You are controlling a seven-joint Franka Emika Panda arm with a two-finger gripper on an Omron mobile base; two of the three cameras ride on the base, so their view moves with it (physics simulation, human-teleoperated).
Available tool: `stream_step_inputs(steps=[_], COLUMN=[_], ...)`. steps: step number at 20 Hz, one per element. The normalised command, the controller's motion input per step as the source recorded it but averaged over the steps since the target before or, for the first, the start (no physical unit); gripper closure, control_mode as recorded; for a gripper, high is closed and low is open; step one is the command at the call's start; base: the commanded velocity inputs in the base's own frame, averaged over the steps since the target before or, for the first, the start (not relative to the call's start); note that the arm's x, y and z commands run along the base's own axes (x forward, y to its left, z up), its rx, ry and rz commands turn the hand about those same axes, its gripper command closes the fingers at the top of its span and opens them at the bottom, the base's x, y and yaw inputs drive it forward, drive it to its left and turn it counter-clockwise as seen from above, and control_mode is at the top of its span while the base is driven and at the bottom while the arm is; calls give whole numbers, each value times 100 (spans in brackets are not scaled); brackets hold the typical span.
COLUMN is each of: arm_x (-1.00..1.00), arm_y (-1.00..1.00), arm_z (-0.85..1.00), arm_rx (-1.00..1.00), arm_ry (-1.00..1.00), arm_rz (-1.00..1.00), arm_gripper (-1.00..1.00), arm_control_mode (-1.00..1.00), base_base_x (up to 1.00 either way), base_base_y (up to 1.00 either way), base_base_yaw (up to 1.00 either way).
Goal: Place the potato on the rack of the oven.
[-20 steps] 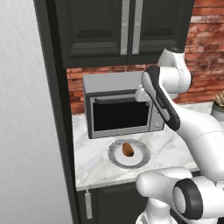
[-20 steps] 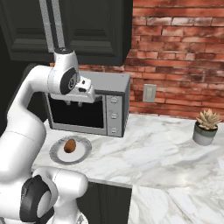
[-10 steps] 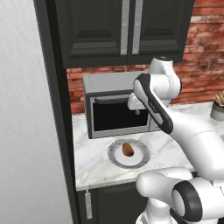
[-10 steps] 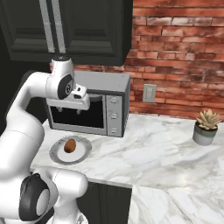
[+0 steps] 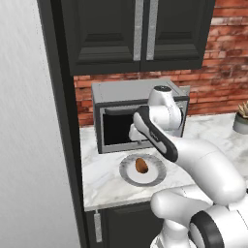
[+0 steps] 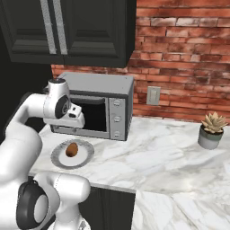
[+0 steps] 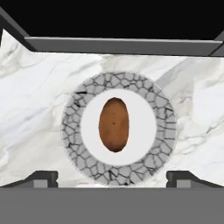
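the small oval orange-brown potato is seen lying on a round white plate with a grey crackled rim, below the released two-finger gripper.

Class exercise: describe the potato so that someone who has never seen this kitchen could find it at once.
Find the silver box appliance on the marble counter below the dark cabinets. Before its closed front lies a round plate with a crackled grey rim. The potato is the oval orange-brown thing at its centre.
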Motion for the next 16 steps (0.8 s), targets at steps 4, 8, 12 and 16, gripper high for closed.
stream_step_inputs(steps=[4, 8, 12, 16], arm_x=[2, 3, 5, 3], arm_y=[13, 2, 0, 1], arm_z=[-65, -56, -45, -39], arm_rx=[0, 0, 0, -3], arm_ry=[6, 11, 1, 0], arm_rz=[0, 0, 1, 0], arm_gripper=[-100, -100, -100, -100], arm_control_mode=[-100, -100, -100, -100], base_base_x=[0, 0, 0, 0], base_base_y=[0, 0, 0, 0], base_base_yaw=[0, 0, 0, 0])
